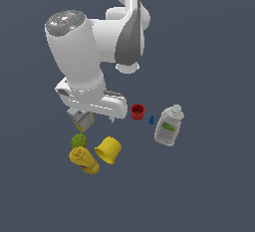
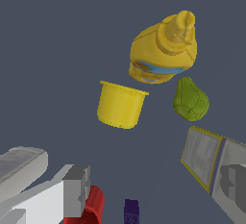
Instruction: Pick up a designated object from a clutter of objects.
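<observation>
The designated object, a small lumpy yellow-green pear (image 1: 78, 140) (image 2: 190, 100), lies among the clutter of objects. It rests between the yellow mustard bottle (image 1: 83, 160) (image 2: 163, 52) and the small carton (image 1: 83, 120) (image 2: 204, 158). A yellow cup (image 1: 108, 150) (image 2: 120, 105) lies on its side close by. My gripper (image 1: 97, 118) (image 2: 156, 189) hangs open above the carton and red cup (image 1: 137, 110) (image 2: 93, 206), a short way from the pear. Its fingers (image 2: 77, 189) hold nothing.
A white-grey jug with a green label (image 1: 169, 125) lies at the exterior view's right. A tiny blue bit (image 1: 150, 120) sits beside it. A small purple bit (image 2: 131, 212) lies below the gripper. The carton sits close to one finger.
</observation>
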